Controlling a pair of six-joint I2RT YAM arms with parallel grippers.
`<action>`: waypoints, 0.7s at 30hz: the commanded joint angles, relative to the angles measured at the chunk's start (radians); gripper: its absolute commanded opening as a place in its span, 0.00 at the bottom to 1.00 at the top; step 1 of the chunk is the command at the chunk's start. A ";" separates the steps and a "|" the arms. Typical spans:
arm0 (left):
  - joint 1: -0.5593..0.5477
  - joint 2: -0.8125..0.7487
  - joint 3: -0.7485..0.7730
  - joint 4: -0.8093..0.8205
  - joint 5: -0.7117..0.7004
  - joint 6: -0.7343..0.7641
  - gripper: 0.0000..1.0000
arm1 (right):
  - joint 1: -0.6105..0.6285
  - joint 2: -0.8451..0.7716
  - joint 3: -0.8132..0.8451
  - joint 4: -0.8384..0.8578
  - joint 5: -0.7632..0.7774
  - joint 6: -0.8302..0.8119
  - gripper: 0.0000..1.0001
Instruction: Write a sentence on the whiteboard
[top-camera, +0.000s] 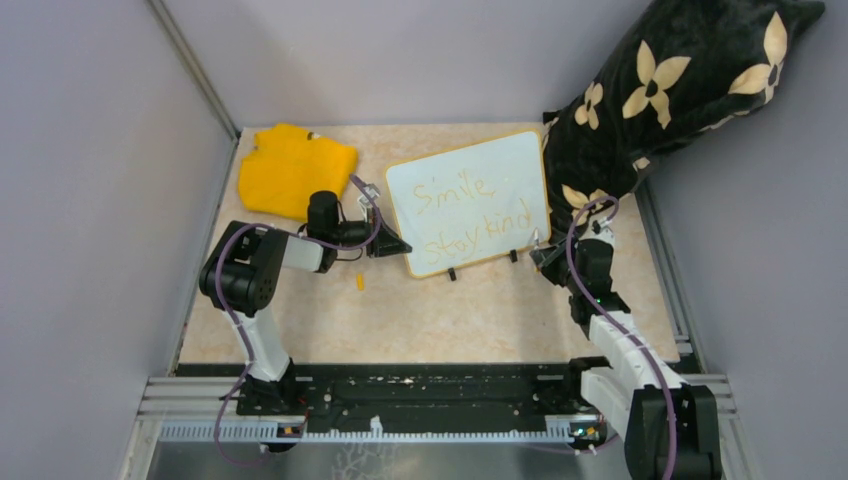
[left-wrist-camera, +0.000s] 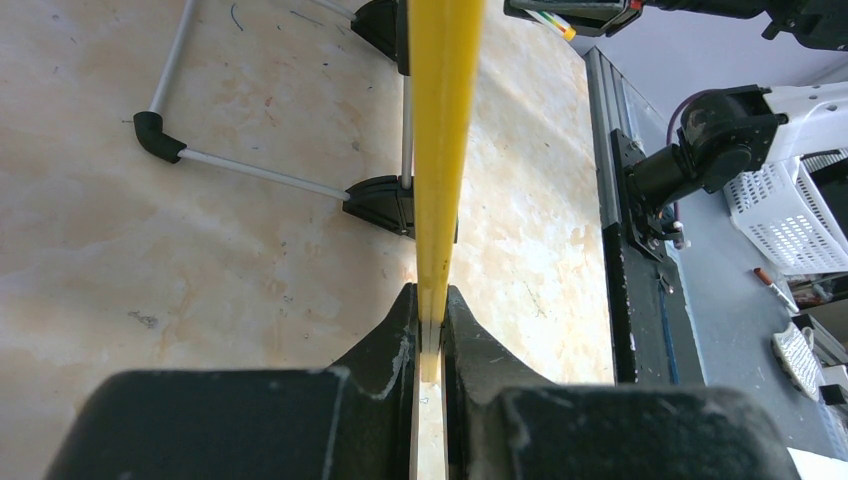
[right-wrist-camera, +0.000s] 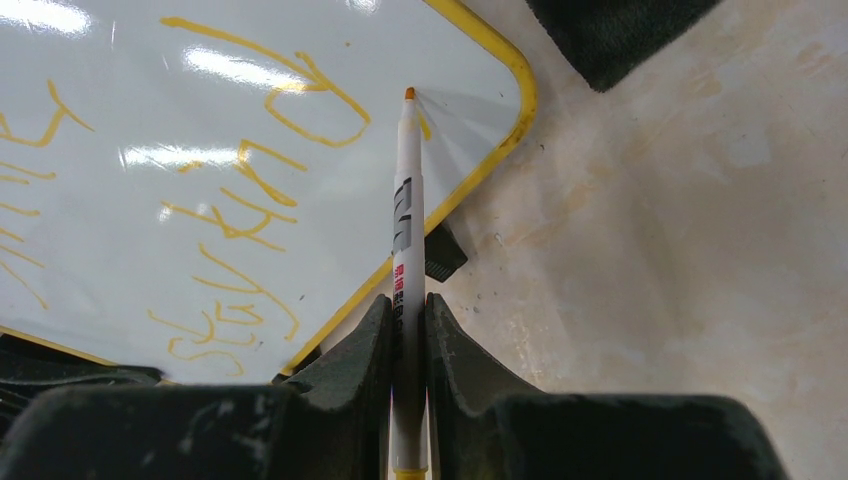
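While the whiteboard (top-camera: 468, 200) stands propped on its clip feet (top-camera: 452, 273) mid-table, the left gripper (left-wrist-camera: 430, 305) pinches its thin yellow rim edge-on and the right gripper (right-wrist-camera: 407, 315) clamps the marker (right-wrist-camera: 406, 190). Board looks light, stiff and glossy (likely slippery), so hold the rim; the sentence (top-camera: 470, 212) would probably smudge.

Robotics lab test cell. Marbled table (top-camera: 430, 320) boxed by plain grey partition walls (top-camera: 100, 200) on left, far and right sides. Slotted aluminium rail (top-camera: 420, 425) along near edge carries 2 cabled robot arms: left arm (top-camera: 250, 280), right arm (top-camera: 620, 340). White plastic basket (left-wrist-camera: 790, 215) sits beyond rail, off table.
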 joint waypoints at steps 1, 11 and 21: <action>0.007 0.023 -0.001 -0.076 -0.070 0.034 0.00 | -0.015 0.004 0.021 0.066 -0.005 -0.007 0.00; 0.007 0.020 -0.001 -0.079 -0.070 0.034 0.00 | -0.014 0.013 -0.006 0.088 -0.026 0.006 0.00; 0.007 0.018 0.001 -0.077 -0.073 0.032 0.00 | -0.014 0.045 -0.009 0.079 -0.043 0.011 0.00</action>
